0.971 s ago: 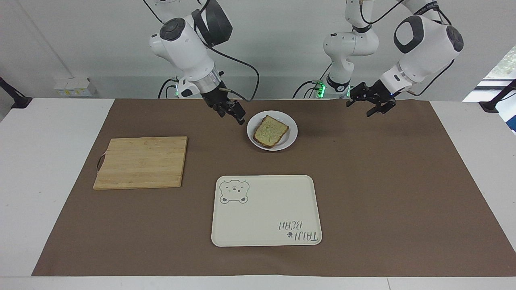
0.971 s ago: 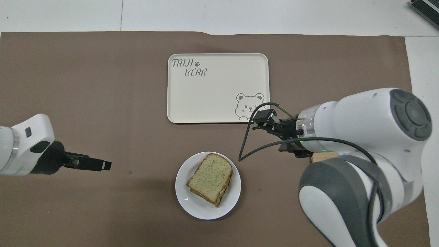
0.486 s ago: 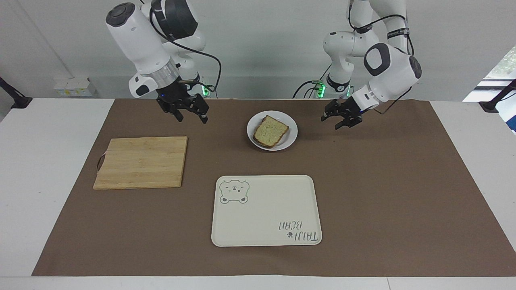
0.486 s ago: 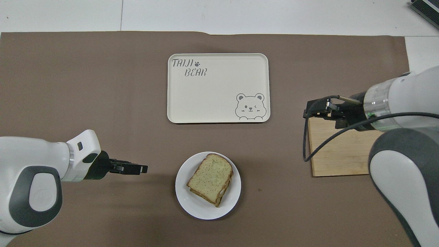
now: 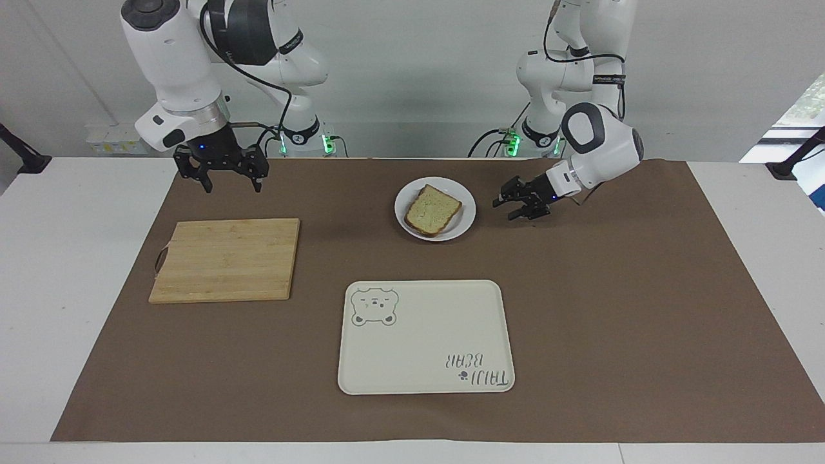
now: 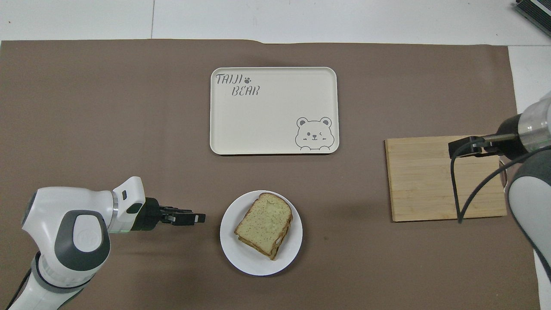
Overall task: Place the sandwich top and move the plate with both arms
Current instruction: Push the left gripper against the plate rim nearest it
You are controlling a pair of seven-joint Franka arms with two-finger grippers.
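Your left gripper [image 5: 519, 205], fingers spread, sits just beside the plate [image 5: 465, 207], far nearer than the spread right gripper [image 5: 222, 173].

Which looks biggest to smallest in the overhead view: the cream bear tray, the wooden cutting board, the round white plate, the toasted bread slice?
1. Rectangular cream bear tray.
2. Wooden cutting board, only slightly smaller; the right gripper hides part of it.
3. Round white plate.
4. Toasted bread slice, on the plate.
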